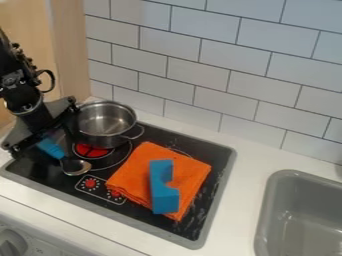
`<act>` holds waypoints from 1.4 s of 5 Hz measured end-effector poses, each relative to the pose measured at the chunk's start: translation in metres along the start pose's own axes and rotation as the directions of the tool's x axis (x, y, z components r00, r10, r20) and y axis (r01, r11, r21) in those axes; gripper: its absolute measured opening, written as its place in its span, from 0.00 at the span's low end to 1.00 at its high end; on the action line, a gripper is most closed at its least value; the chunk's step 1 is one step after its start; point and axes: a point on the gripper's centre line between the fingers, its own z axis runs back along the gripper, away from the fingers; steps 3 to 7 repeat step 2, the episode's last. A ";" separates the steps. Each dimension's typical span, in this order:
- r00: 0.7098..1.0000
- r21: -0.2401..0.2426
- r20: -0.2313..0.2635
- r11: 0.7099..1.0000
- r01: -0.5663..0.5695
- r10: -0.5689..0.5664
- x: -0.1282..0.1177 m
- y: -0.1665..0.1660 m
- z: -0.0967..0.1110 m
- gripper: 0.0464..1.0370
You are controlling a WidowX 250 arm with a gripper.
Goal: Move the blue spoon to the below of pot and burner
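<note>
Gripper [43,136] partly hides the blue spoon's handle [51,148]

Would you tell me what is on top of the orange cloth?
A notched blue block rests on the orange cloth. The patch of cloth directly beneath it is covered and cannot be seen.

Fixed cam, high, slanting down on stove

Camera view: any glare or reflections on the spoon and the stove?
Camera view: bright highlights on the spoon in its bowl and on the pot; whitish streaks on the black stove beside the orange cloth, glare or smears, I can't tell which.
</note>
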 end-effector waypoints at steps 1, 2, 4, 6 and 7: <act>1.000 0.019 -0.004 1.000 -0.001 0.001 -0.001 0.002 0.003 0.94; 1.000 0.045 -0.017 0.999 -0.006 0.007 -0.005 0.005 0.008 0.95; 1.000 0.045 -0.017 0.999 -0.006 0.007 -0.005 0.005 0.008 0.95; 1.000 0.045 -0.017 0.999 -0.006 0.007 -0.005 0.005 0.008 0.95; 1.000 0.045 -0.017 0.999 -0.006 0.007 -0.005 0.005 0.008 0.95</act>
